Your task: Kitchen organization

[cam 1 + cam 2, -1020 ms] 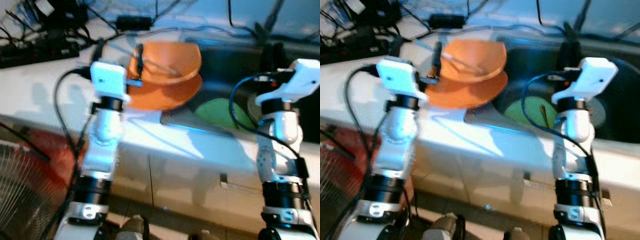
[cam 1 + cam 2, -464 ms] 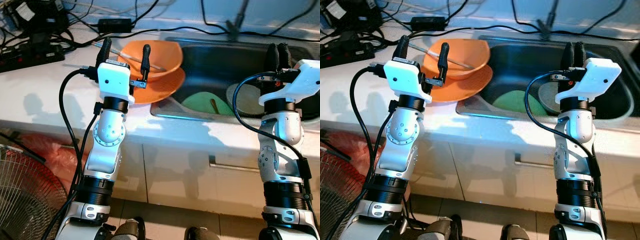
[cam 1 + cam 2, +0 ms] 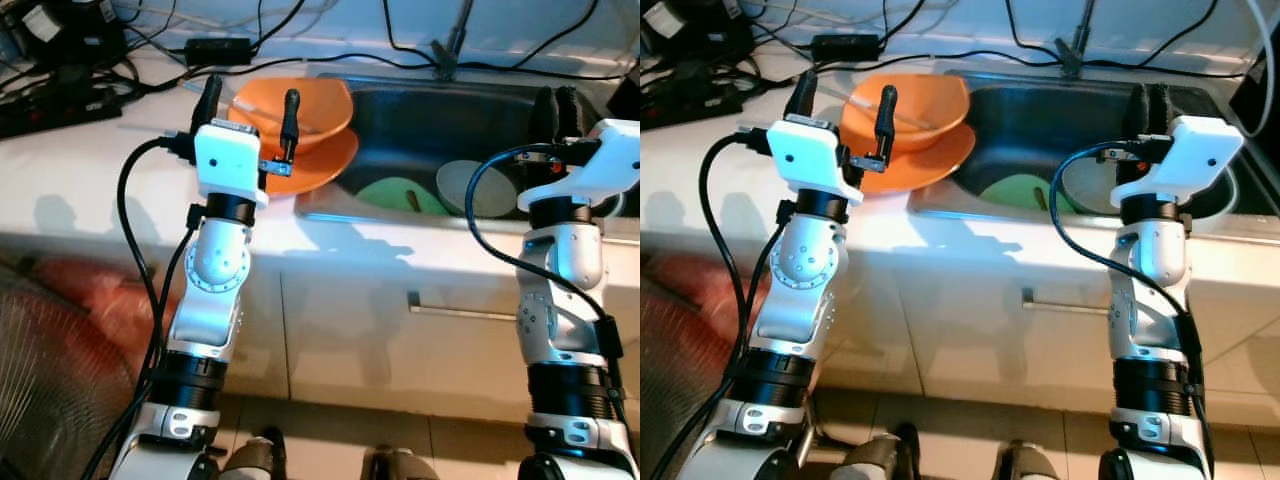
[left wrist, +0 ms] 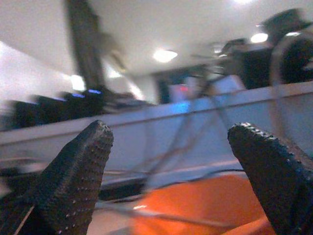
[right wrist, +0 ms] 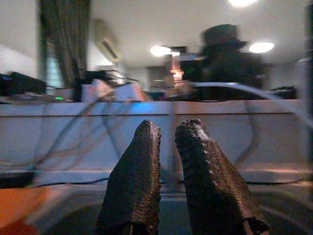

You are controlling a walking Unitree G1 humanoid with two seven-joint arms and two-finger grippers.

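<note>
An orange bowl (image 3: 318,101) with chopsticks across it sits on an orange plate (image 3: 325,162) at the counter's edge, just left of the sink (image 3: 420,110). In the sink lie a green plate (image 3: 385,193) and a grey dish (image 3: 470,188). My left gripper (image 3: 248,100) is raised over the counter in front of the bowl, open, with nothing between its fingers (image 4: 80,171). My right gripper (image 3: 556,108) is held up over the right side of the sink, its two fingers (image 5: 142,171) together and empty.
Black cables and a power brick (image 3: 215,47) trail along the back of the white counter (image 3: 80,170). A faucet base (image 3: 447,50) stands behind the sink. Below are cabinet doors with a handle (image 3: 465,312). A blurred fan and something red (image 3: 60,330) are at lower left.
The camera view has shifted, so the counter and sink sit a little higher and farther away. Both grippers have moved a little; the left stays open, the right stays shut.
</note>
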